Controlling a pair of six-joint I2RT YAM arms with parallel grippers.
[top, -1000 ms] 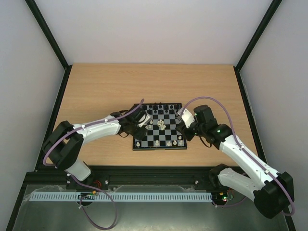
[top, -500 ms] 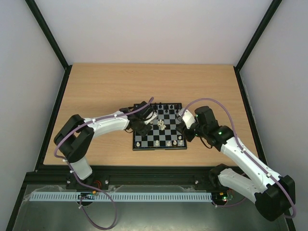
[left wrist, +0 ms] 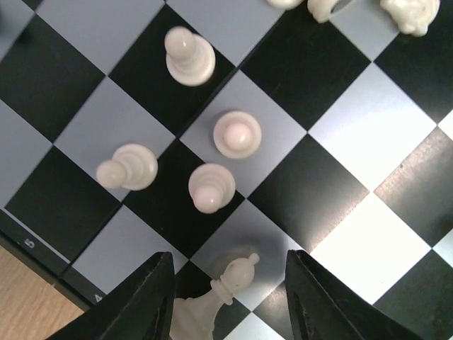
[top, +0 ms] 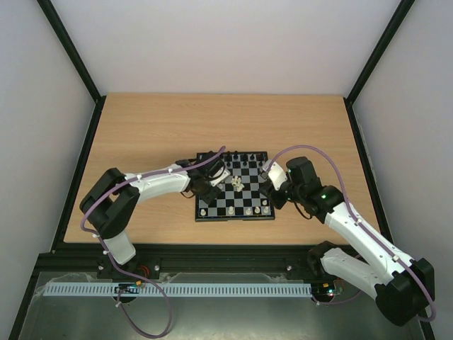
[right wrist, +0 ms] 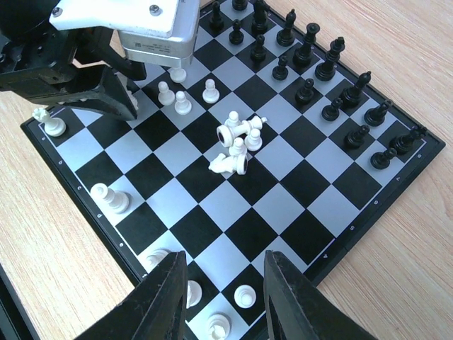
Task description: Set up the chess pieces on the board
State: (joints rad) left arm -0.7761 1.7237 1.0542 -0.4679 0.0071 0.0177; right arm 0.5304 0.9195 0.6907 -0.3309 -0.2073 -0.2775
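The board (top: 244,205) lies mid-table, with black pieces (right wrist: 318,71) standing in its two far rows. A heap of fallen white pieces (right wrist: 237,142) lies in its middle. My left gripper (left wrist: 228,263) is open over the board's left side. A white bishop (left wrist: 230,283) lies between its fingers (left wrist: 152,297), and neither touches it. Several white pawns (left wrist: 237,133) stand just beyond. My right gripper (right wrist: 225,255) is open and empty above the board's right corner, over a few white pieces (right wrist: 244,296).
The left gripper body (right wrist: 141,21) hangs over the board's far-left part in the right wrist view. A white piece (right wrist: 110,197) stands alone by the near edge. Bare wooden table (top: 156,127) surrounds the board, with black frame posts at the sides.
My left arm has reached further over the board's left side during the last second. The right arm has barely moved.
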